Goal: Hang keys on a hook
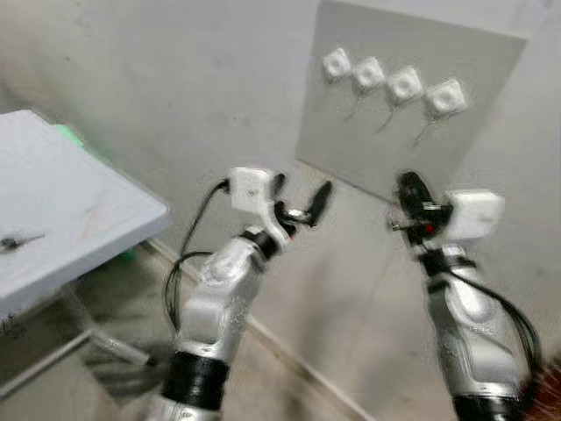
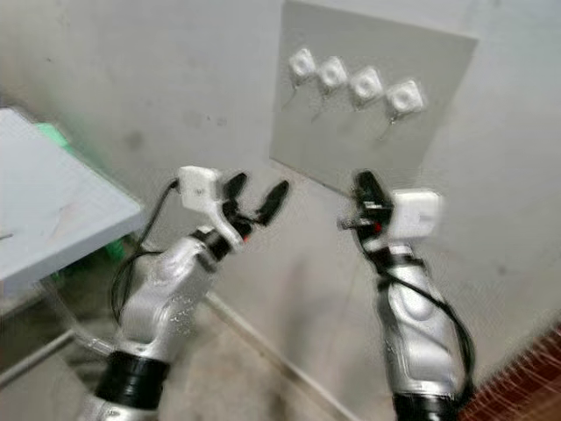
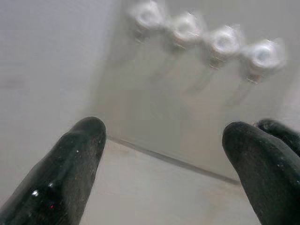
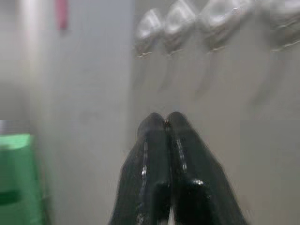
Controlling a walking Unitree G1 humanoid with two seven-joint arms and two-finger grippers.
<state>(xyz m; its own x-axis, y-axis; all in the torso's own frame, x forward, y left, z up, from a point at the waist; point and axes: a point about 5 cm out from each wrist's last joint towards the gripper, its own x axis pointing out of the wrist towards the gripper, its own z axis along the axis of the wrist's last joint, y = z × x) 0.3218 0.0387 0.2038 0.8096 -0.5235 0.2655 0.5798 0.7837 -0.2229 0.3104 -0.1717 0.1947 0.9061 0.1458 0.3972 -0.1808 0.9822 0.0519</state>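
Several white hooks [image 1: 392, 83] sit in a row on a grey board [image 1: 351, 149] fixed to the wall. A small dark metallic object, possibly the keys [image 1: 19, 239], lies on the white table [image 1: 88, 219] at the far left. My left gripper [image 1: 302, 189] is raised below and left of the board, open and empty. My right gripper [image 1: 408, 186] is raised below the hooks with its fingers [image 4: 154, 140] pressed shut. No keys can be made out between them. The views are blurred.
The white table's corner juts out at the left, with something green [image 1: 66, 133] behind it. A baseboard runs along the wall's foot [image 1: 289, 351]. A reddish-brown patch of floor [image 2: 526, 377] lies at the lower right.
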